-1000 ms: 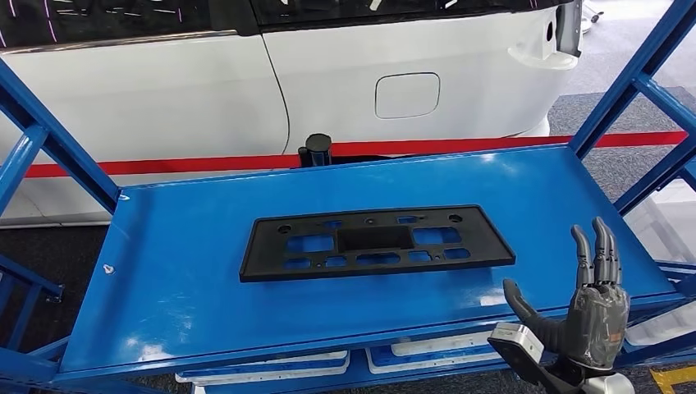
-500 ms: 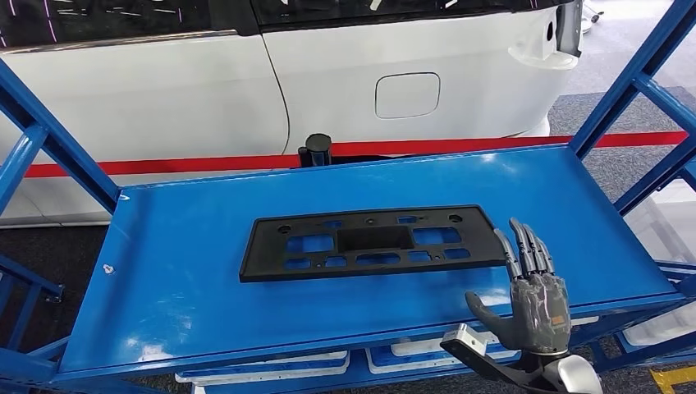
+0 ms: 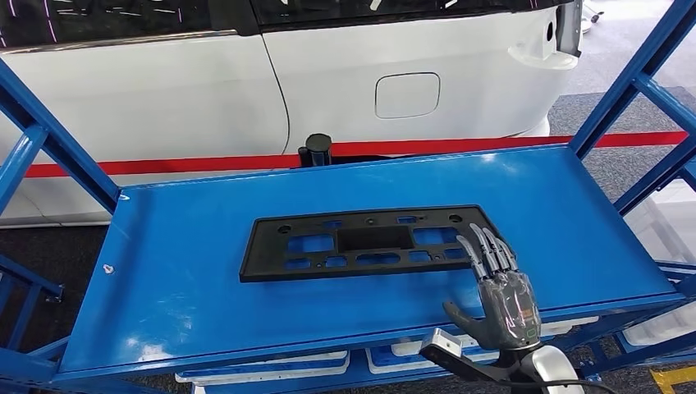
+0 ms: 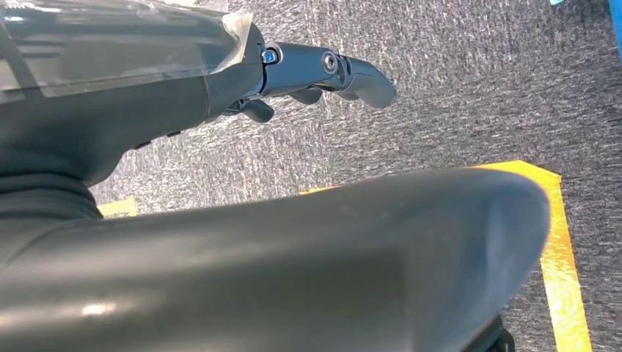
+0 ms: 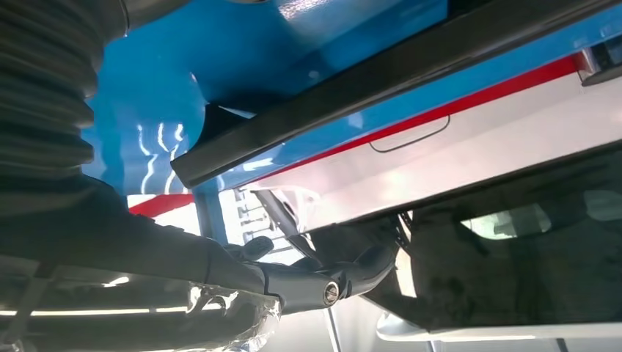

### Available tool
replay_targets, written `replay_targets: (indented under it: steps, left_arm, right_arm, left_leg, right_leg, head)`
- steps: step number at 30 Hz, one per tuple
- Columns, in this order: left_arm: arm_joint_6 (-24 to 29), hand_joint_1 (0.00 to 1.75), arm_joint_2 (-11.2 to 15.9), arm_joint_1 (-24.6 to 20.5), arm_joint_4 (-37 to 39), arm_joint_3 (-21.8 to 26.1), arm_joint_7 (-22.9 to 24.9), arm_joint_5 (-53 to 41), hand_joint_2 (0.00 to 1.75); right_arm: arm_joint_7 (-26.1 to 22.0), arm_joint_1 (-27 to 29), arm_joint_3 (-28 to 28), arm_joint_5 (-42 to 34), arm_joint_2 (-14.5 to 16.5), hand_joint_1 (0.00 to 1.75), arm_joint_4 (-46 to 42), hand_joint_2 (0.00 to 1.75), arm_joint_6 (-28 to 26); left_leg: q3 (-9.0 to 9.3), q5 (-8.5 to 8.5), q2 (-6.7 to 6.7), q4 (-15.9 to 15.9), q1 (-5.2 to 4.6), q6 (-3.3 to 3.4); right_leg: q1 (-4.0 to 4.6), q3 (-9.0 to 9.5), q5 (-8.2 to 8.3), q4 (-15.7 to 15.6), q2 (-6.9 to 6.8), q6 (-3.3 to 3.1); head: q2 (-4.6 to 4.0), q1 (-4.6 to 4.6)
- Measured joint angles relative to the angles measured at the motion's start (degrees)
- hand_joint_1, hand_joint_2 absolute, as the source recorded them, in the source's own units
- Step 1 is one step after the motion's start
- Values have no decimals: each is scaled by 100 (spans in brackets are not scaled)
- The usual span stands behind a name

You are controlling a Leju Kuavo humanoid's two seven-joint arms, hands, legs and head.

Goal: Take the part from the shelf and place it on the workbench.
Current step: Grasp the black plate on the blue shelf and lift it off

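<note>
A flat black plastic part (image 3: 373, 243) with several cut-outs lies in the middle of the blue shelf (image 3: 180, 279). My right hand (image 3: 497, 287) hovers at the part's near right corner, fingers stretched out and apart, thumb out to the side, holding nothing. Its fingertips (image 3: 484, 242) overlap the part's right end. In the right wrist view the part's dark edge (image 5: 367, 95) runs across the blue shelf surface (image 5: 242, 59), with my fingers (image 5: 323, 282) close by. My left hand (image 4: 323, 73) hangs over grey carpet, its dark fingers stretched out and holding nothing.
A white car (image 3: 328, 74) stands right behind the shelf, with a red barrier belt in front of it. Blue frame uprights (image 3: 632, 82) rise at both sides. A black knob (image 3: 318, 149) sits at the shelf's back edge. White trays (image 3: 271, 368) lie on the lower level.
My right hand has moved left and forward over the shelf, from near the right front corner to the part's right end. The part has not moved.
</note>
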Motion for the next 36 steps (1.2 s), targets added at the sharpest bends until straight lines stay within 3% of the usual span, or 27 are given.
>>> replay_targets:
  steps: [16,36]
  left_arm:
    - [-1,0,-4,2,0,4,-24,58,0]
    - [-33,0,-4,-4,0,2,-7,2,0]
  right_arm:
    - [624,-363,-218,205,-142,0,646,175,-100]
    - [539,-724,-466,412,-151,0,1148,175,-264]
  left_leg:
    - [0,0,0,0,0,0]
    - [2,0,1,1,0,0]
  right_leg:
    - [0,0,0,0,0,0]
    - [0,1,1,0,1,0]
  head:
    - [0,0]
    - [0,0]
